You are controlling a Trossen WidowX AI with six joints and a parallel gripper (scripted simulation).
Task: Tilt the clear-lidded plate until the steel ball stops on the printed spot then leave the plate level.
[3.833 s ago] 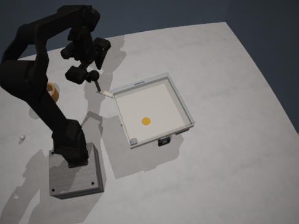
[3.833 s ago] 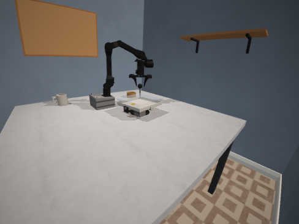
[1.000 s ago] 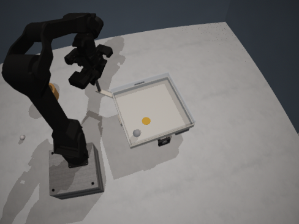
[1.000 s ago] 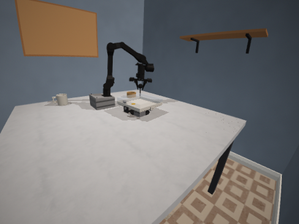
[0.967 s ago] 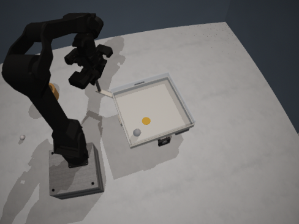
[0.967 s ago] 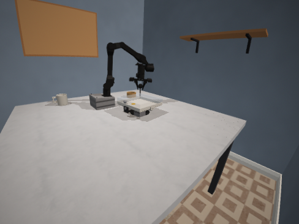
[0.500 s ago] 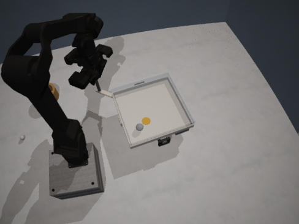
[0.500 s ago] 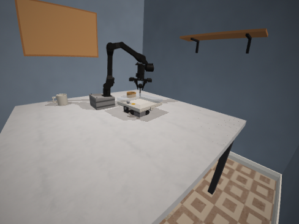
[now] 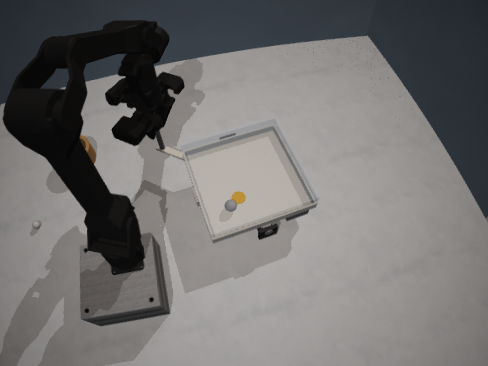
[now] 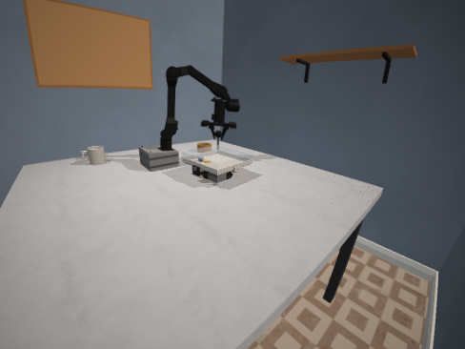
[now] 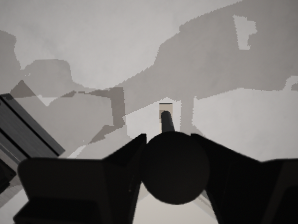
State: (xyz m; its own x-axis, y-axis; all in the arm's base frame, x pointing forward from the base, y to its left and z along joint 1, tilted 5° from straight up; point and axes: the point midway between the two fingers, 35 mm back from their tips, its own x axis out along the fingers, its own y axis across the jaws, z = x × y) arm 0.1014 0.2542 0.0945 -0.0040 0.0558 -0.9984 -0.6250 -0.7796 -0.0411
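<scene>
The square white plate [image 9: 248,181] with a clear lid sits on a dark mount [image 9: 267,231] above the table. It also shows in the exterior view [image 10: 216,163]. The steel ball [image 9: 230,205] lies just left of and below the orange printed spot [image 9: 239,197], touching its edge. A tan tab [image 9: 170,151] sticks out from the plate's left corner and carries a thin dark stick [image 9: 159,140] topped by a round knob [image 11: 176,167]. My gripper [image 9: 150,122] is above the tab and shut on that knob. The stick's stem [image 11: 167,120] runs down to the tab in the wrist view.
A small white ball [image 9: 36,225] lies loose at the far left of the table. An orange round object [image 9: 89,149] sits behind my arm, away from the plate. My arm's base block [image 9: 122,282] stands left of the plate. A mug [image 10: 95,154] stands farther off.
</scene>
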